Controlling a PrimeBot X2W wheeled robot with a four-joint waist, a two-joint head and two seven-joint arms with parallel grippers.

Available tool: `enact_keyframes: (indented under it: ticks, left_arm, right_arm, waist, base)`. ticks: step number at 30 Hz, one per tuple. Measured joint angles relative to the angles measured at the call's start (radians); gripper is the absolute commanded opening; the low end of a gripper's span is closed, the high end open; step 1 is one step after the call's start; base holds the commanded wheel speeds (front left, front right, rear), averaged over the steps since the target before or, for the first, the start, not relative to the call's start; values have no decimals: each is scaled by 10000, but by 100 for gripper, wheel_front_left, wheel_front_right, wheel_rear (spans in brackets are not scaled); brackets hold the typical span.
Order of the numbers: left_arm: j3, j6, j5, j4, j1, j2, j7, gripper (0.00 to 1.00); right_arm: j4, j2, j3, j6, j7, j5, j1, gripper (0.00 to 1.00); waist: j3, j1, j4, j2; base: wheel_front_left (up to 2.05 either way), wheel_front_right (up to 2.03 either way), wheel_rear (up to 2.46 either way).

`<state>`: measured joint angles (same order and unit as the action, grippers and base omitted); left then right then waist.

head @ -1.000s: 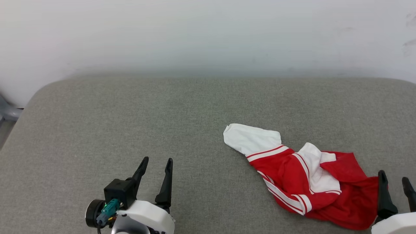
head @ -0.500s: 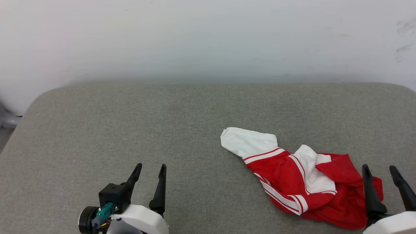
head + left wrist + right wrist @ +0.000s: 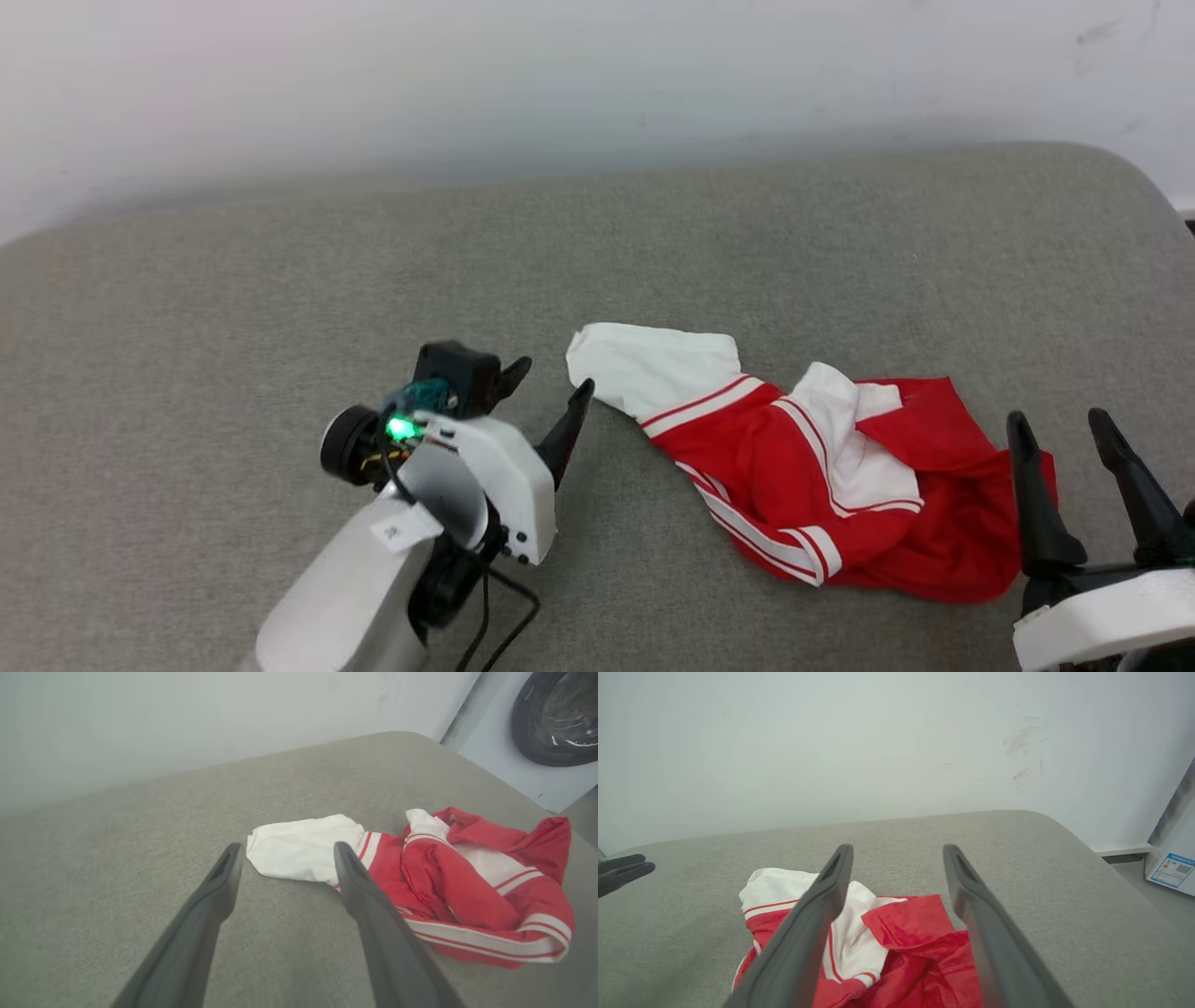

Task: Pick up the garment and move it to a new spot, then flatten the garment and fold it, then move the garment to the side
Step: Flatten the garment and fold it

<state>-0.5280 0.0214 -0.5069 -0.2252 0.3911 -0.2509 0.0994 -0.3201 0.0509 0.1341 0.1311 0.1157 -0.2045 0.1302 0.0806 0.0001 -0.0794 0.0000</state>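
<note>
Garment lies crumpled on the grey padded tabletop, right of centre, near side. Left end effector, released, sits just beside the white sleeve. Right end effector, released and empty, stands at the garment's red right edge.

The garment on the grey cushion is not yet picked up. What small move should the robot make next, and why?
Probably ease the left gripper forward to the white sleeve of the garment and close there. Its jaws stand open just short of that sleeve's end, holding nothing, and the garment lies crumpled on the cushion.
</note>
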Motion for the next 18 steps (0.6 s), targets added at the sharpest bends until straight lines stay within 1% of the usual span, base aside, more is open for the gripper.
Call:
enact_keyframes:
  ticks: [5,8,13,18]
  left_arm:
    - [-272,-727,-341,-1093,1524,125,1400,100]
    - [-535,-991,-407,-1718,2335,167,2197,100]
    - [-1083,-1290,-499,-2876,3452,174,3567,100]
    - [-1595,-1419,-483,-4050,4260,240,4508,100]
  right_arm:
    - [90,-2,-153,0,-155,-81,-383,100]
    - [245,-2,-182,0,-276,-157,-507,100]
    - [525,0,-222,0,-481,-368,-711,100]
    - [807,0,-242,0,-727,-577,-879,100]
  waist:
    - [705,0,-430,0]
    - [1158,1,-674,0]
    - [1802,1,-1054,0]
    - [2292,1,-1318,0]
  base:
    - [0,0,0]
    - [0,0,0]
    - [0,0,0]
    - [0,0,0]
